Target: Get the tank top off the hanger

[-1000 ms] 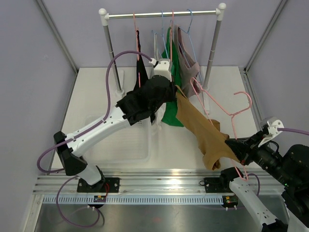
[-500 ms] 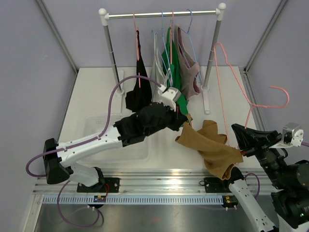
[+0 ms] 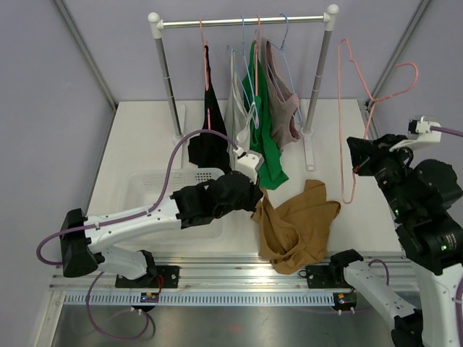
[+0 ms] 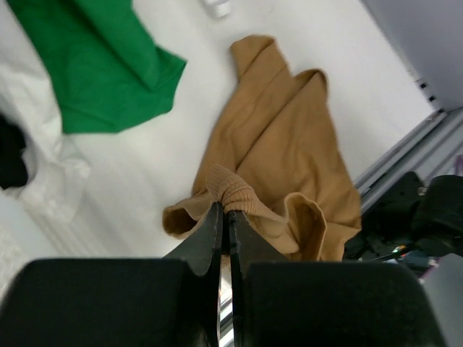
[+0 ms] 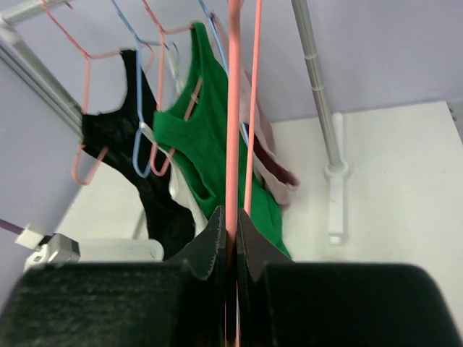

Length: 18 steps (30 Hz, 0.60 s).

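Observation:
The tan tank top (image 3: pixel 296 224) lies crumpled on the white table, off its hanger; it also shows in the left wrist view (image 4: pixel 282 166). My left gripper (image 3: pixel 259 196) is shut on a ribbed edge of the tank top (image 4: pixel 231 194) at its left side. My right gripper (image 3: pixel 359 165) is shut on a bare pink hanger (image 3: pixel 352 108) and holds it upright in the air at the right, clear of the garment. In the right wrist view the pink hanger (image 5: pixel 233 108) runs straight up from my shut jaws.
A clothes rail (image 3: pixel 242 22) at the back holds hangers with a black top (image 3: pixel 208 137), a white top (image 3: pixel 241 101), a green top (image 3: pixel 264 130) and a mauve top (image 3: pixel 282 108). A white basket (image 3: pixel 155 184) sits at the left under my left arm.
The tank top slid off the hanger and dropped onto the table. My right gripper lifted the bare hanger up and back. My left gripper moved down and toward the front with the cloth.

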Tool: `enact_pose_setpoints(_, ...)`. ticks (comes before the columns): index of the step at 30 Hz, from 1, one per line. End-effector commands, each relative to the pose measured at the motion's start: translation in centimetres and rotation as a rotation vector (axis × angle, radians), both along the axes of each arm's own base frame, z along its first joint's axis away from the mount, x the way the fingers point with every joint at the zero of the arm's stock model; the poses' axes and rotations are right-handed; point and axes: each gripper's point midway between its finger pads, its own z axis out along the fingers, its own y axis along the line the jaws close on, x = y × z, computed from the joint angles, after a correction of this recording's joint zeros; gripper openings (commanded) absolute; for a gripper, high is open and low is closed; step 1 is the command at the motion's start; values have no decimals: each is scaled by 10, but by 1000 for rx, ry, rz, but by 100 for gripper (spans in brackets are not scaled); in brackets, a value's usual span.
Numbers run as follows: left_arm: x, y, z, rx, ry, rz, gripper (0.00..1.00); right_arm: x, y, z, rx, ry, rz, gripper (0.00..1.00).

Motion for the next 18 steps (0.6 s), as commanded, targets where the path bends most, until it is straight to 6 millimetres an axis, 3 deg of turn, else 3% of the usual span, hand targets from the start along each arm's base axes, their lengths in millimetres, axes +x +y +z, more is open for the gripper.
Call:
enact_pose_setpoints(1,10,23,5,13,-21,113,1,8,-6,-51,-161,255,-25,0)
enact_pose_setpoints(5,10,31,16,24,-42,117,8,30,-5,-61,-217,301,-44,0)
enact_pose_setpoints(6,9,34,24,22,-46,118,10,35,-4,-55,-221,294,-43,0)
enact_pose_setpoints(7,10,34,29,24,-53,115,23,47,1,-59,-233,319,-37,0)
enact_pose_setpoints(9,6,38,42,8,-58,102,40,61,11,-47,-227,289,-7,0)
enact_pose_setpoints(10,3,37,44,5,-56,81,47,76,16,-52,-238,313,-5,0)
enact_pose_setpoints(11,0,39,47,0,-54,72,67,84,17,-50,-245,313,-5,0)
enact_pose_setpoints(13,-11,39,58,-26,-54,2,83,109,24,-45,-266,319,-6,0)
enact_pose_setpoints(14,-17,36,60,-38,-51,-40,99,117,25,-42,-271,315,-15,0)
enact_pose_setpoints(18,-44,35,71,-58,-58,-161,99,165,33,-27,-306,311,-32,0)
